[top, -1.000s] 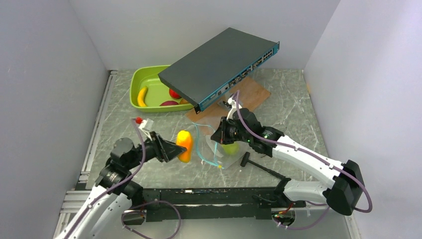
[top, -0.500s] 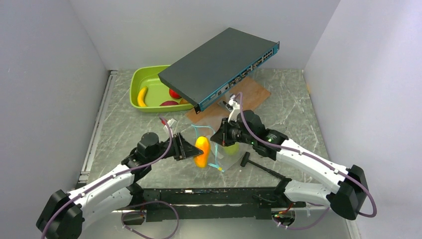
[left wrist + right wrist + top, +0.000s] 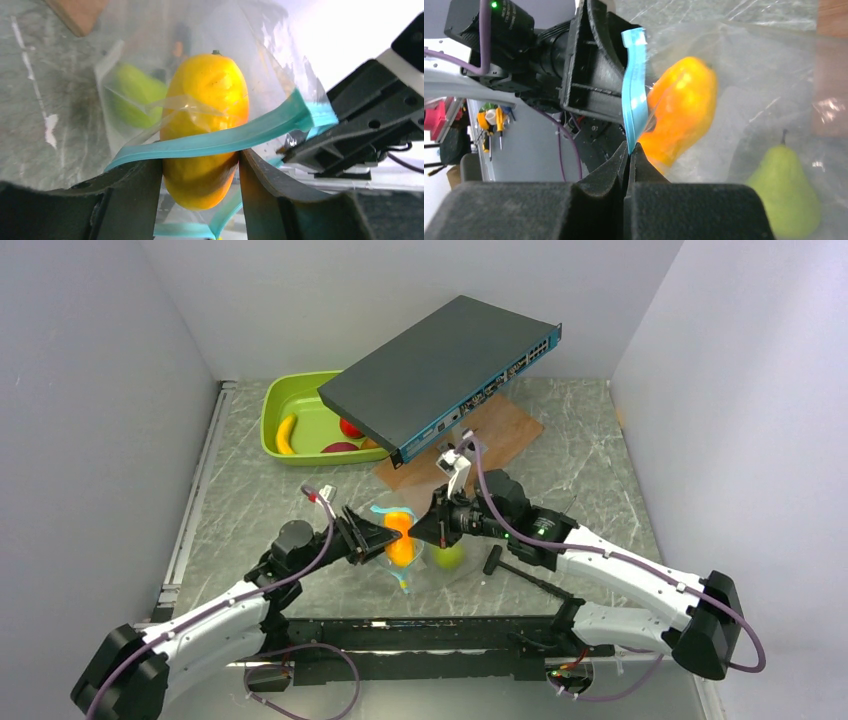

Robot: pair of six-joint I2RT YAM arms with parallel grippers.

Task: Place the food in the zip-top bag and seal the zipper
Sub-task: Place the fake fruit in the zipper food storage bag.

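Black and T-shaped, a small tool [image 3: 520,576] lies on the grey marbled desk [image 3: 250,502], just to the near side of the right gripper [image 3: 629,154] and under its arm. That gripper's jaws are pressed together on the teal zipper [image 3: 634,90], pinching the strip at the mouth edge and holding one lip of the zip-top bag [image 3: 245,35] up off the desk. Facing it from the left, the left gripper [image 3: 200,170] has its two fingers clamped on the sides of an orange-yellow fruit [image 3: 207,100]. The front half of the fruit is past the zipper and inside the clear plastic, while the teal strip crosses over its middle, right at the fingertips. The two grippers stand almost tip to tip, with the bag mouth between them. A green pear [image 3: 786,200] lies deeper in the bag, below and to the right of the right gripper's jaw tips, apart from the held fruit. Well beyond both grippers, a dark network switch [image 3: 440,370] leans tilted over a wooden board [image 3: 510,430]. Just to the left of it sits a lime-green tray [image 3: 272,405], holding a yellow banana [image 3: 286,434] and two red pieces [image 3: 350,428].
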